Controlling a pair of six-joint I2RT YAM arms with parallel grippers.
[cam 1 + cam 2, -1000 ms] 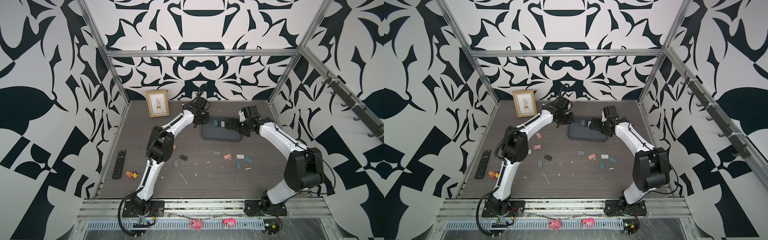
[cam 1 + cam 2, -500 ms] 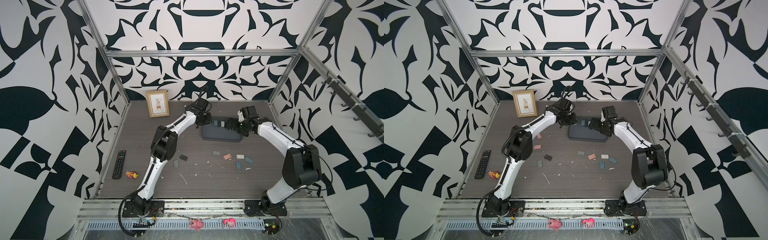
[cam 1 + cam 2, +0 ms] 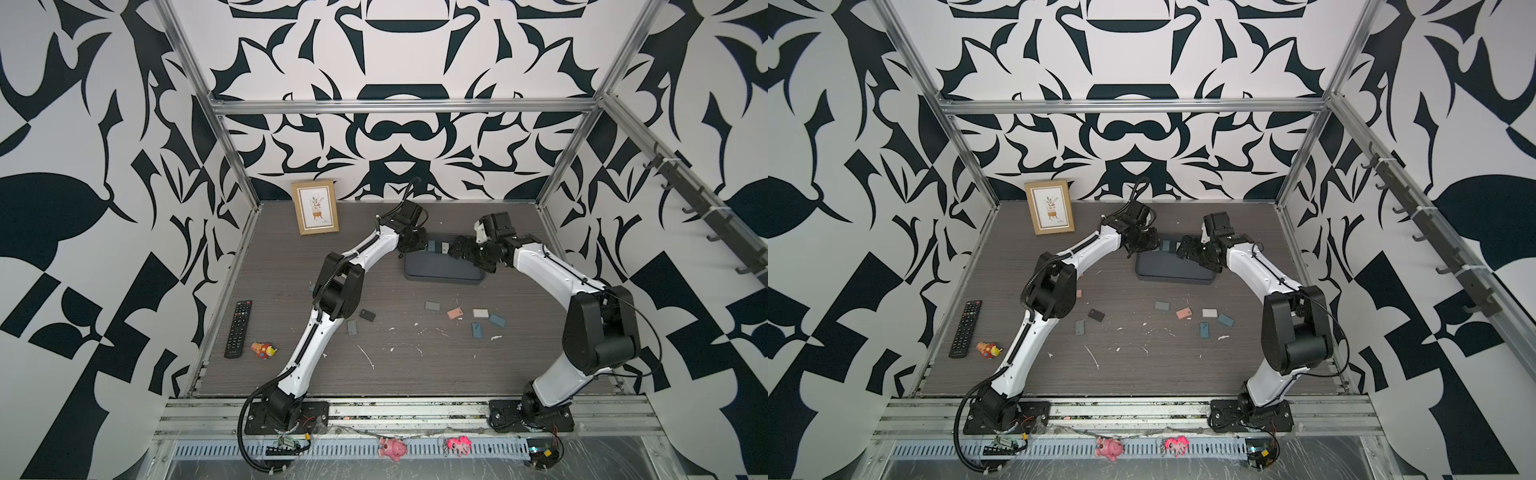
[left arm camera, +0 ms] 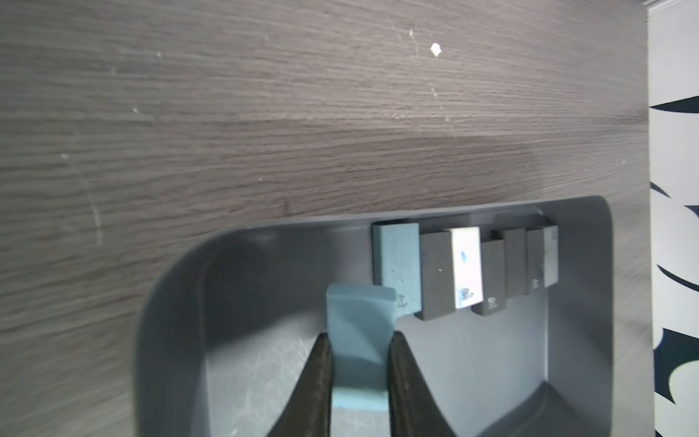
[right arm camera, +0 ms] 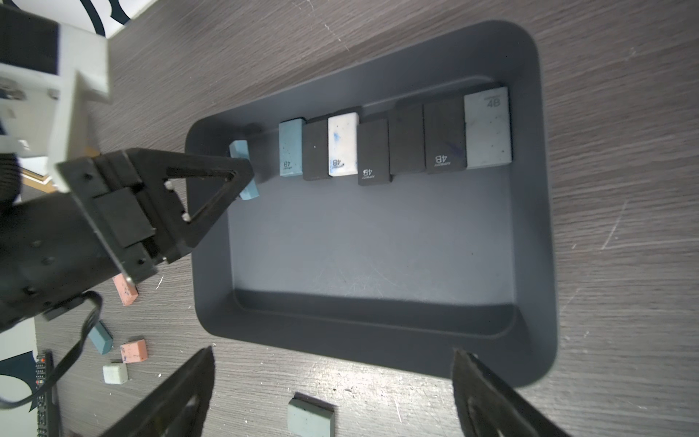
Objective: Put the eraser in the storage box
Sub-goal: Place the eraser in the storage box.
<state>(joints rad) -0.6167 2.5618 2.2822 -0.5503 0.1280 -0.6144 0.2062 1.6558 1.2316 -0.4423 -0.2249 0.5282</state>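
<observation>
Left gripper point(image 4: 359, 340) pinches the blue eraser point(image 4: 357, 321) over the storage box point(image 4: 177, 302); the row of erasers point(image 3: 434, 248) sits just beside it at 3 o'clock, long sides lined up alike.

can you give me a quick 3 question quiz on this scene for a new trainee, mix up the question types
1. True or false: the right gripper is closed on an eraser.
2. The eraser pinched in the left gripper is: A) pink, B) light blue, C) white.
3. How many pieces make up the row of erasers lying along one wall of the storage box?

Key:
1. False. Its jaws are wide open and empty, above the box.
2. B.
3. Seven.
</observation>
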